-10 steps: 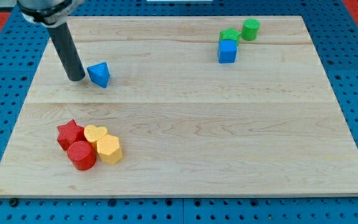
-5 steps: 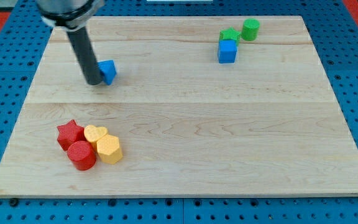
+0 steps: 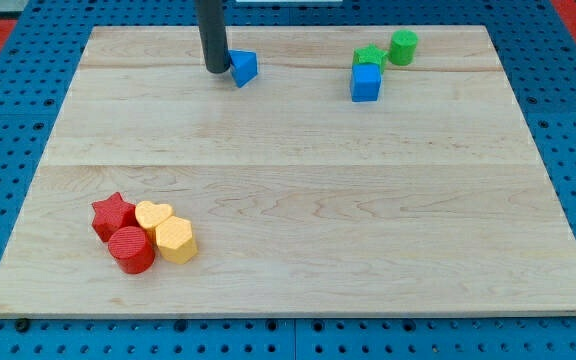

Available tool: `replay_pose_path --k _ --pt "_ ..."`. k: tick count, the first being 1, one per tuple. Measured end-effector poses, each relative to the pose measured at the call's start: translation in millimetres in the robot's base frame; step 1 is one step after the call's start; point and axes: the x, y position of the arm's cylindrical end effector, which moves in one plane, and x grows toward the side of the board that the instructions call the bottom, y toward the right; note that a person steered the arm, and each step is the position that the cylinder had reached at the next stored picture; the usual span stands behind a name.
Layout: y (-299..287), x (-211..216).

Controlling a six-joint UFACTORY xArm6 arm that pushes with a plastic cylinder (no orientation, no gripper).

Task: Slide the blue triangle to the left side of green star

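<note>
Blue triangle (image 3: 244, 68) sits at the far side of the wooden board (image 3: 298, 200), with my tip (image 3: 216, 70) touching its left face, placed there to shove it rightward. The rod is a plain tip with no jaws, so it only pushes. The green star (image 3: 369, 58) lies well to the right, a blue cube (image 3: 365, 83) touching its near side and a green cylinder (image 3: 403, 47) just right. The gap left of the star looks free.
</note>
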Motion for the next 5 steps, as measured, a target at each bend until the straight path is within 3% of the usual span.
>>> replay_pose_path --k 2,5 --pt "66 -1" --pt "67 33"
